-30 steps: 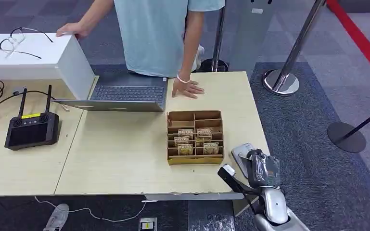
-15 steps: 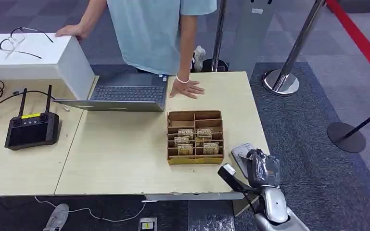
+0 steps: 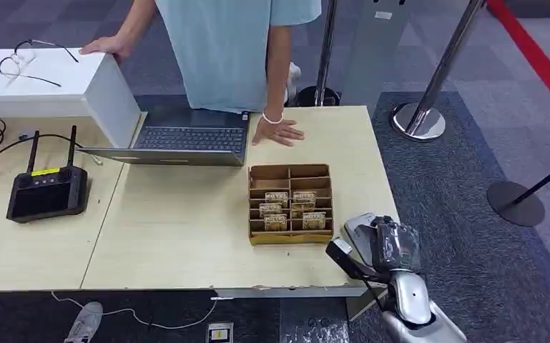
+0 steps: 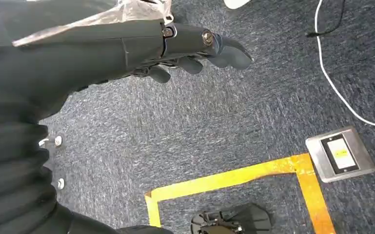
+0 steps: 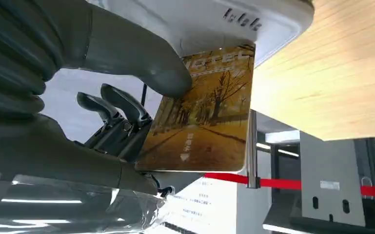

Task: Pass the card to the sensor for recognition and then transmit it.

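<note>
In the right wrist view my right hand's thumb [image 5: 141, 58] pinches a yellow card [image 5: 202, 112] printed with a tree-lined road against the darker fingers. The card's far edge lies against the white sensor [image 5: 209, 19]. In the head view my right hand [image 3: 395, 246] hovers at the table's front right corner, partly covering the grey-white sensor [image 3: 357, 227]. A cardboard card box [image 3: 290, 204] with several more cards stands just left of it. My left hand [image 4: 175, 44] hangs over the carpet, fingers loosely apart, holding nothing.
A person stands behind the table, one hand [image 3: 279, 132] flat on it beside an open laptop [image 3: 186, 139]. A black controller [image 3: 46, 191] and a white box [image 3: 43, 78] with glasses on it sit to the left. Stanchion bases [image 3: 418, 121] stand to the right.
My right hand has shifted slightly forward and to the right with the card, still covering part of the sensor. The person has leaned a little to the left.
</note>
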